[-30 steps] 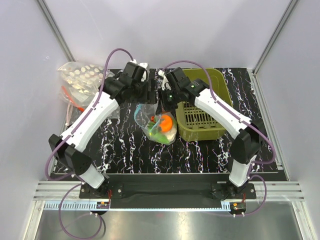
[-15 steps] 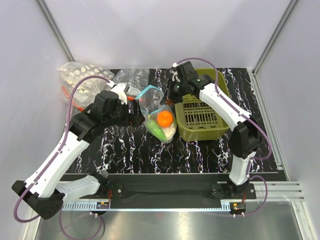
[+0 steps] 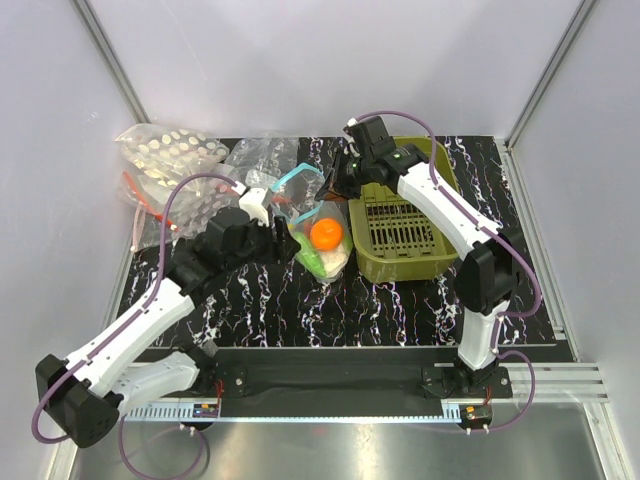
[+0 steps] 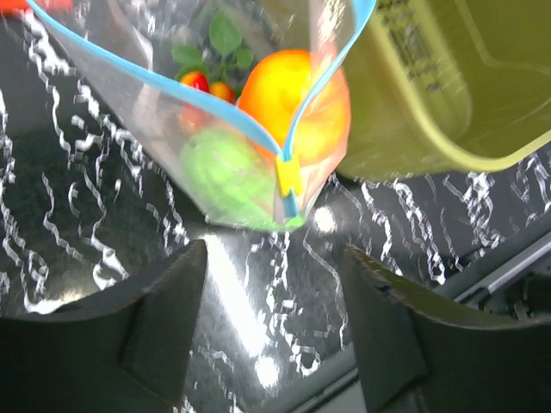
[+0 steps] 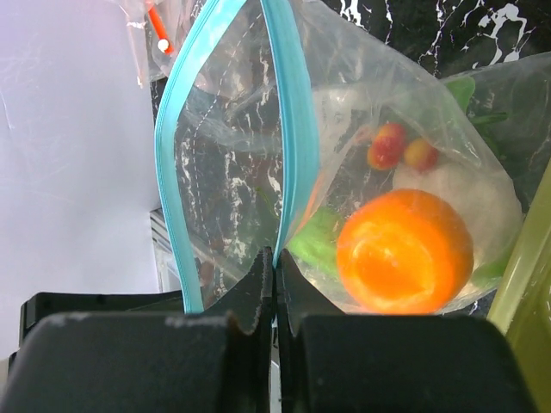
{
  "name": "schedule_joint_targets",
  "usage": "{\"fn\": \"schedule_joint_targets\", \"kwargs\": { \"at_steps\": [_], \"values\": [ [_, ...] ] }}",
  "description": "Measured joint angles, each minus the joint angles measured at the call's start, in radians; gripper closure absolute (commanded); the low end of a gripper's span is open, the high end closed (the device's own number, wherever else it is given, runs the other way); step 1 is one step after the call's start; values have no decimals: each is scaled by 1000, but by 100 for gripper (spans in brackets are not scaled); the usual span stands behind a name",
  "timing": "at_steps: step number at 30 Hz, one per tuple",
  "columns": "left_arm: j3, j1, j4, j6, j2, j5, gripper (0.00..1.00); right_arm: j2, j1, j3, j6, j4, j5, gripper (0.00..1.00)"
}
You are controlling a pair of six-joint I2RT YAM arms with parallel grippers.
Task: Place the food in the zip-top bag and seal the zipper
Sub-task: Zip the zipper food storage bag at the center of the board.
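Observation:
The zip-top bag [image 3: 322, 240] stands on the black marbled mat beside the basket, its mouth agape. The food is inside it: a round orange piece [image 3: 326, 233], green pieces [image 5: 314, 245] and a pale cream piece [image 5: 465, 194]. My right gripper [image 3: 338, 188] is shut on the teal-blue zipper [image 5: 297, 129] and holds the mouth up; its fingers [image 5: 258, 284] pinch the strip. My left gripper [image 3: 283, 238] is open and empty just left of the bag. In the left wrist view [image 4: 274, 258] it faces the bag's lower corner, where a yellow slider [image 4: 288, 175] sits on the zipper.
An olive green basket [image 3: 400, 268] stands right of the bag, touching it. At the back left lie a clear bag of white round pieces [image 3: 170, 155], a clear bag with a red-orange strip [image 3: 150, 200] and another crumpled clear bag [image 3: 262, 155].
My left gripper has moved down beside the bag, still open but closing. My right gripper stays shut on the zipper and has moved slightly back; the mouth gapes wider.

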Motion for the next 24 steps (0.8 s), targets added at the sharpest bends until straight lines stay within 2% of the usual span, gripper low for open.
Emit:
{"fn": "schedule_joint_targets", "kwargs": {
  "at_steps": [3, 5, 9, 13, 17, 19, 20, 22, 24],
  "values": [
    [-37, 0, 83, 14, -24, 4, 49, 0, 0, 0, 8, 2, 0, 100],
    [-51, 0, 136, 29, -31, 8, 51, 0, 0, 0, 10, 2, 0, 100],
    [-68, 0, 204, 45, -29, 11, 65, 0, 0, 0, 11, 3, 0, 100],
    [-69, 0, 237, 65, -11, 18, 69, 0, 0, -2, 13, 8, 1, 100],
    [-78, -1, 256, 80, 2, 18, 80, 0, 0, -3, 13, 8, 2, 100],
    [-78, -1, 259, 91, 8, 17, 78, 0, 0, -3, 13, 8, 2, 100],
    [-78, -1, 261, 96, 11, 16, 73, 0, 0, -3, 13, 8, 3, 100],
    [-78, -1, 260, 109, 20, 14, 56, 0, 0, -4, 13, 10, 3, 100],
    [-78, -1, 258, 112, 29, 14, 53, -1, 0, -6, 13, 11, 5, 100]
  ]
}}
